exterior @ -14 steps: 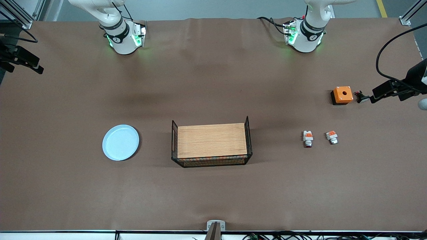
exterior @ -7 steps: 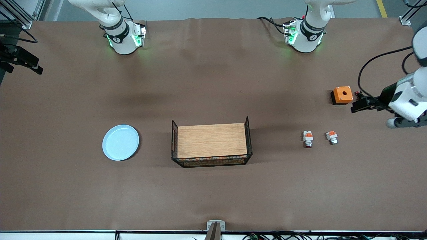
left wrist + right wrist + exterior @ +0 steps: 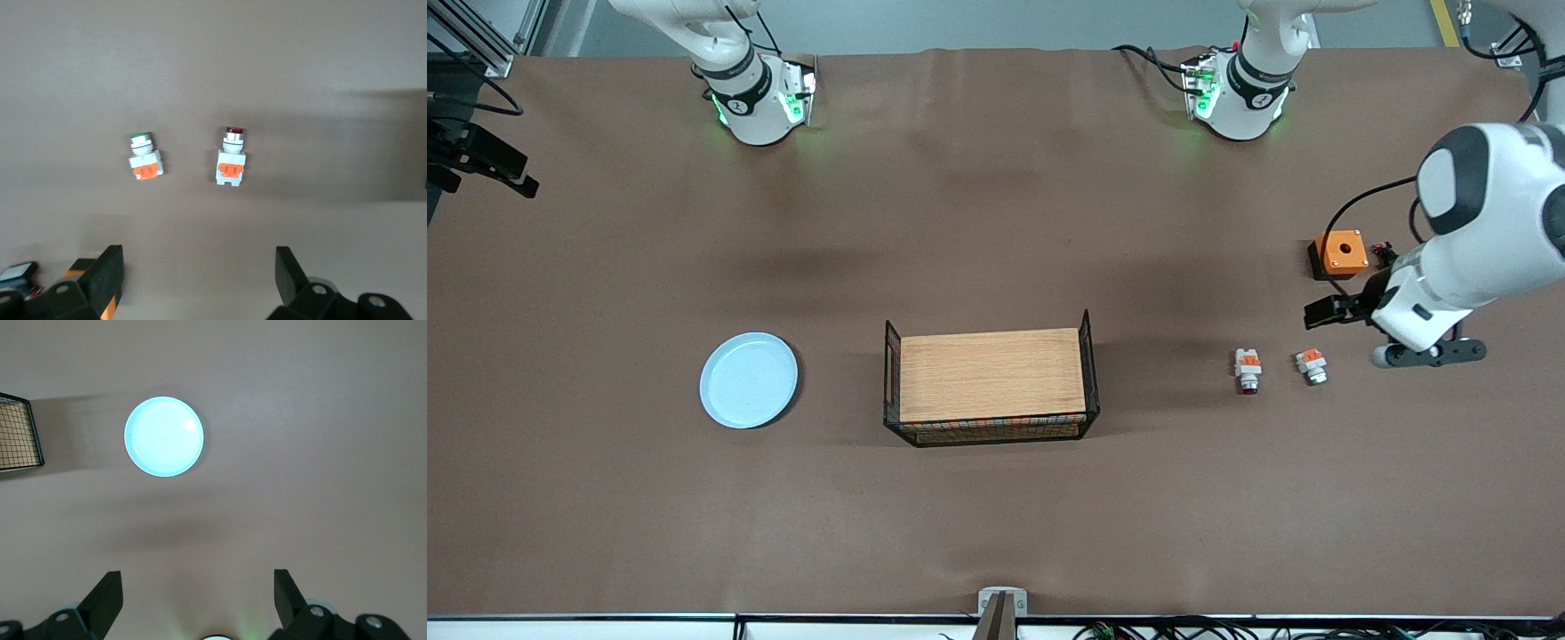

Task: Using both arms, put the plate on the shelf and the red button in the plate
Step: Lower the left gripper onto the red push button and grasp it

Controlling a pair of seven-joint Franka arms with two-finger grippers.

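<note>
On the brown bench, the things nearest the front camera lie in a loose row. The plate, pale blue and round, lies flat toward the right arm's end, with nothing on it. Beside it, at mid-bench, stands a black wire basket holding a wooden block that fills it. Toward the left arm's end lies the red button on its side, its dark red cap pointing toward the front camera. Just beside it, apart and closer still to the left arm's end, lies a similar white-and-orange button part; the left wrist view shows that its cap is green.

The left tool hangs over the bench near these two small parts, its fingers spread wide and holding nothing. In the left wrist view the red button and the green-capped part both lie between and ahead of the fingers.

Farther from the front camera, an orange box with a hole in its top sits beside the left arm's wrist.

The right tool is at the left edge of the front view. Its wrist view shows it high over the plate, fingers spread and empty, with a corner of the basket at the edge.
</note>
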